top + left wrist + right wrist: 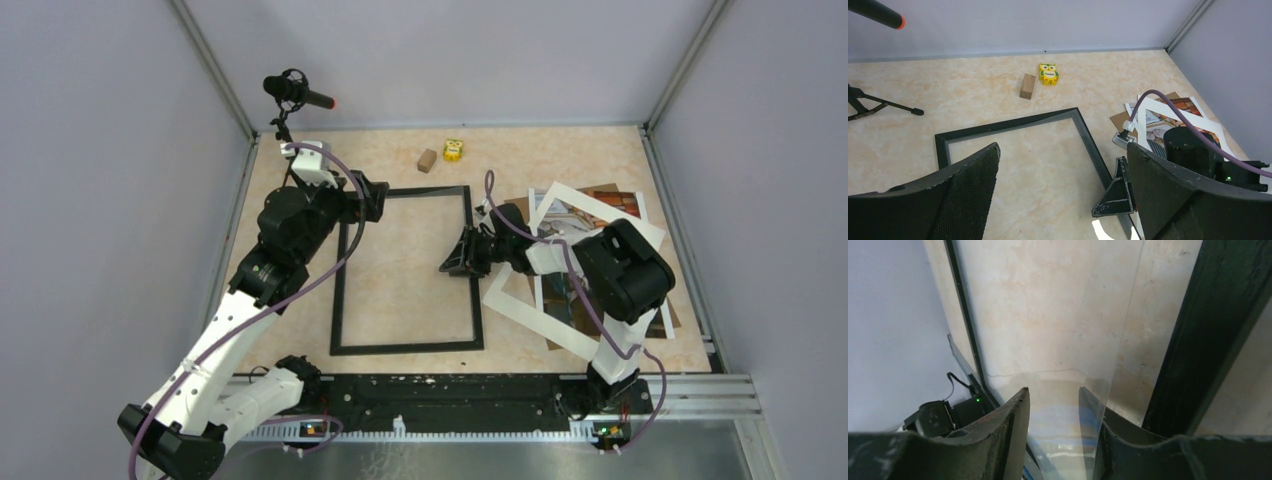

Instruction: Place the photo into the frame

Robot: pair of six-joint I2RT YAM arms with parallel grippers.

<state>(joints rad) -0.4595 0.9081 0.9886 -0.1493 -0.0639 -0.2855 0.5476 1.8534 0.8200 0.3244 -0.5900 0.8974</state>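
Note:
The black frame (407, 347) lies flat in the middle of the table, with marbled tabletop showing through its opening. The photo (565, 300) lies to its right under the right arm, partly covered by a tilted white mat (520, 305); its colourful print (1173, 120) shows in the left wrist view. My right gripper (462, 255) sits low at the frame's right bar (1208, 335). Its jaws (1053, 390) stand apart with a clear sheet (1068, 340) between them, not pinched. My left gripper (375, 200) hovers wide open (1063, 150) over the frame's far left corner, holding nothing.
A small wooden block (427, 160) and a yellow owl toy (454, 150) stand beyond the frame. A microphone on a tripod (297, 93) stands at the far left corner. Brown cardboard (612, 190) lies under the photo. Grey walls enclose the table.

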